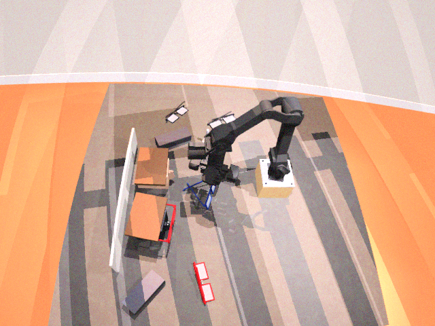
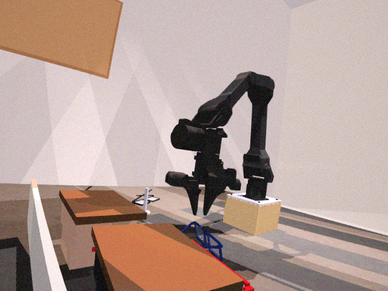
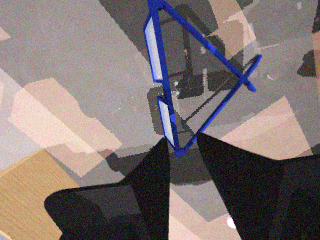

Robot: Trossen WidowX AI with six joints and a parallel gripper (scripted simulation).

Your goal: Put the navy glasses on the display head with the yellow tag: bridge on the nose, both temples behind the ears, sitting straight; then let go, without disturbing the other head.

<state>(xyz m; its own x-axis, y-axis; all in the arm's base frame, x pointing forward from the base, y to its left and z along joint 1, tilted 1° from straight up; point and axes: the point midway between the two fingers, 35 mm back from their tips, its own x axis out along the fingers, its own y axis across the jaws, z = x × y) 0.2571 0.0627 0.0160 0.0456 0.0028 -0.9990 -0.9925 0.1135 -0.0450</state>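
Observation:
The navy glasses (image 1: pixel 209 202) (image 2: pixel 205 239) (image 3: pixel 172 118) stand with their temples folded out behind the lenses and crossing near their tips. My gripper (image 2: pixel 199 214) (image 3: pixel 181 140) is open, its fingers partly apart and pointing down with nothing between them. It hangs above the glasses; in the wrist view one hinge corner lies just beyond the gap between the fingertips. A pale head (image 1: pixel 170 171) is mostly hidden under one brown board. A dark head (image 1: pixel 166 224) under the other board has red-framed glasses (image 1: pixel 172 224) in front of it. I cannot see the yellow tag.
A white panel (image 1: pixel 122 203) (image 2: pixel 45 237) stands behind the heads. Red glasses (image 1: pixel 201 282) and a dark case (image 1: pixel 145 289) lie at the front. Another case (image 1: pixel 172 137), black glasses (image 1: pixel 177 113) and a white post (image 2: pixel 145 200) are toward the back. My base block (image 1: pixel 274 191) is at right.

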